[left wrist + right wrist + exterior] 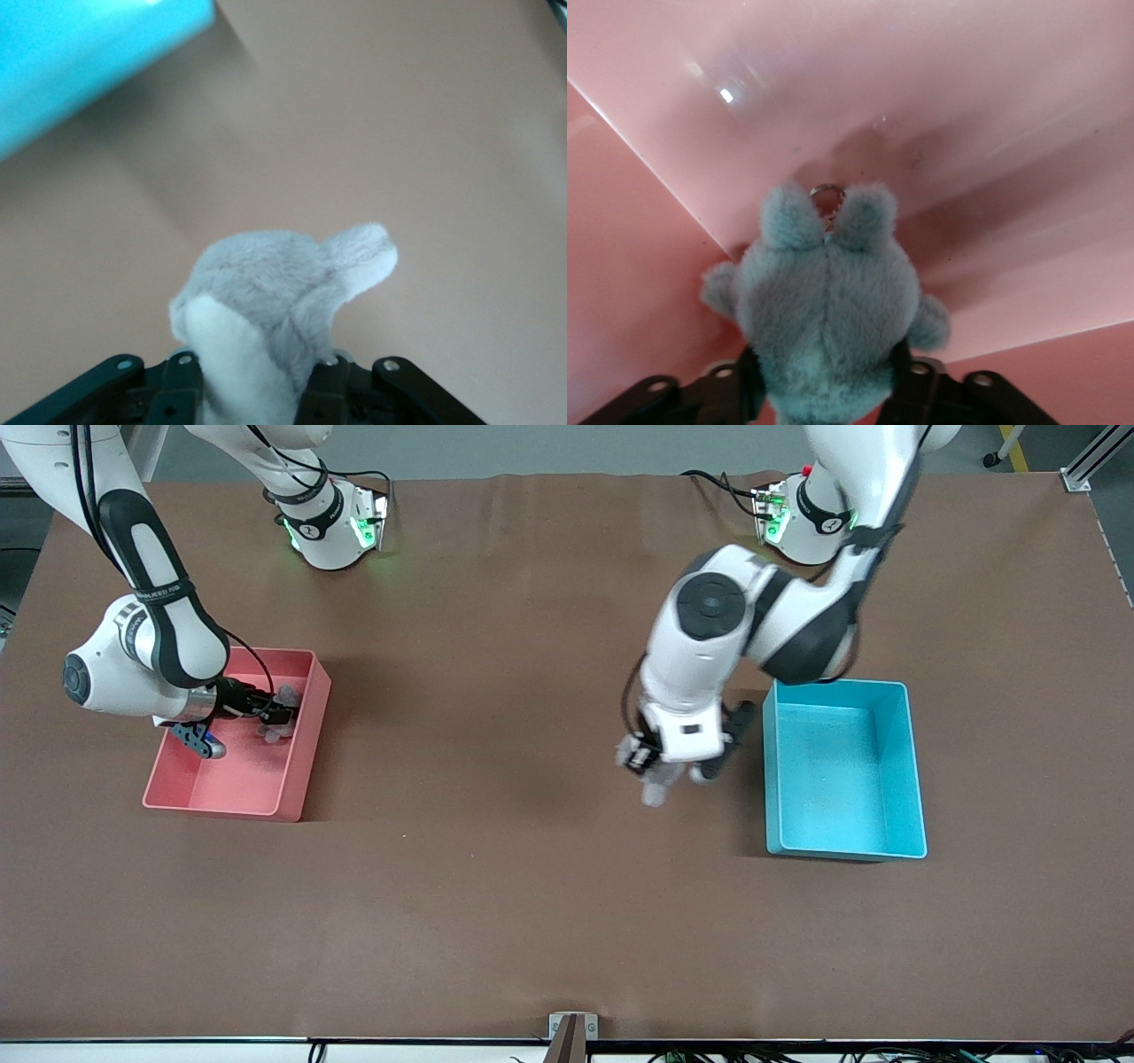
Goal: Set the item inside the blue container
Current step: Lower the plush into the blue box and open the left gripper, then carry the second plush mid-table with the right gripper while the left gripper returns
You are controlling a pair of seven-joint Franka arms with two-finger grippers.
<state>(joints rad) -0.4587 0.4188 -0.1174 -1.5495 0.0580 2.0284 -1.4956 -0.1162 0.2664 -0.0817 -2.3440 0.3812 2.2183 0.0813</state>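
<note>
Fingers (330,381) around grey plush (266,301), beside blue container (842,771)

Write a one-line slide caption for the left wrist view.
Left gripper, fingers shut on a grey-and-white plush toy, above the brown table, near the cyan-blue rectangular plastic bin.

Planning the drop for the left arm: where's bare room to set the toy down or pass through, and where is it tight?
The blue container is bare inside. The brown table between it and the pink bin is open too; the left gripper, shut on a grey plush, is over that stretch beside the container. The pink bin is crowded: the right gripper holds a plush toy inside it.
</note>
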